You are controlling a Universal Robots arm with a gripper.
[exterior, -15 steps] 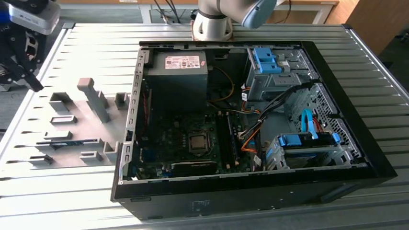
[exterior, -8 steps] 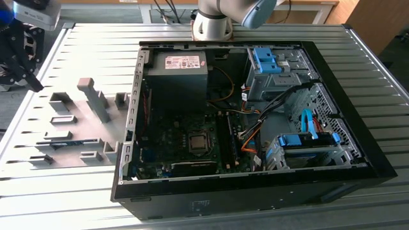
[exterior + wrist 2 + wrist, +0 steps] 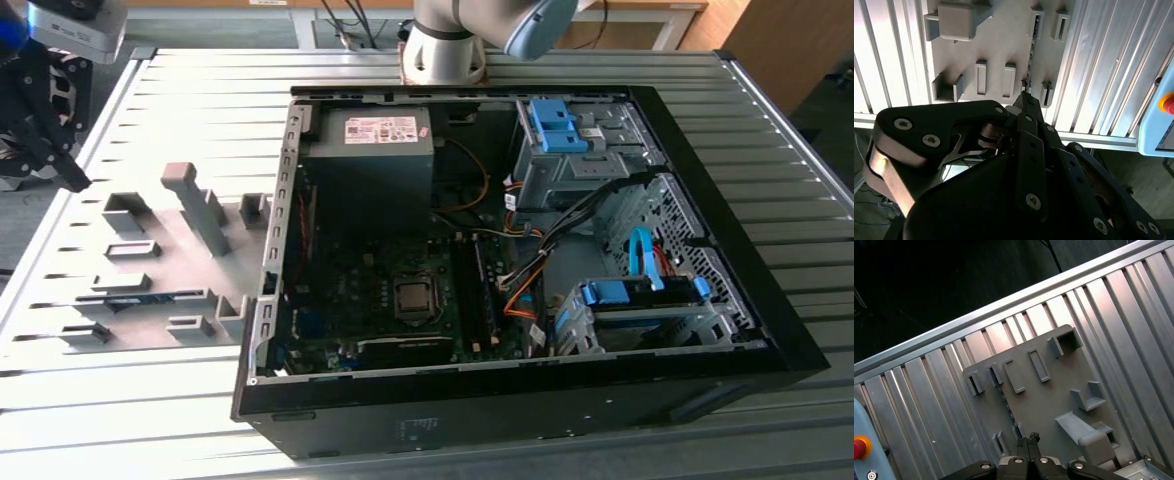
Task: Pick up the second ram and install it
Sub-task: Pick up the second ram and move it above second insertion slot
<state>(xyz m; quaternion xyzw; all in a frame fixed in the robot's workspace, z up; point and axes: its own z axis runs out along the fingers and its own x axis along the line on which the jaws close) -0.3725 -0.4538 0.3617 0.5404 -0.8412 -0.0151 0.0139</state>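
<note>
The second ram (image 3: 150, 297) stands on edge in the grey fixture plate (image 3: 160, 260), left of the computer case in the exterior view. Both wrist views show it as a thin dark strip (image 3: 1031, 52) (image 3: 1010, 412) held between small grey holders. My black gripper (image 3: 40, 105) hangs high over the table's far left edge, well clear of the plate. In both wrist views its fingertips (image 3: 1024, 97) (image 3: 1028, 439) meet at a point, shut with nothing between them, and the tip lines up near one end of the ram.
An open black computer case (image 3: 747, 300) lies on the ribbed aluminium table (image 3: 120, 420), with motherboard (image 3: 387, 290), power supply (image 3: 374, 150) and blue drive brackets (image 3: 641, 295). Tall grey blocks (image 3: 200, 210) rise from the fixture plate. A red stop button (image 3: 1168, 102) sits inside the table edge.
</note>
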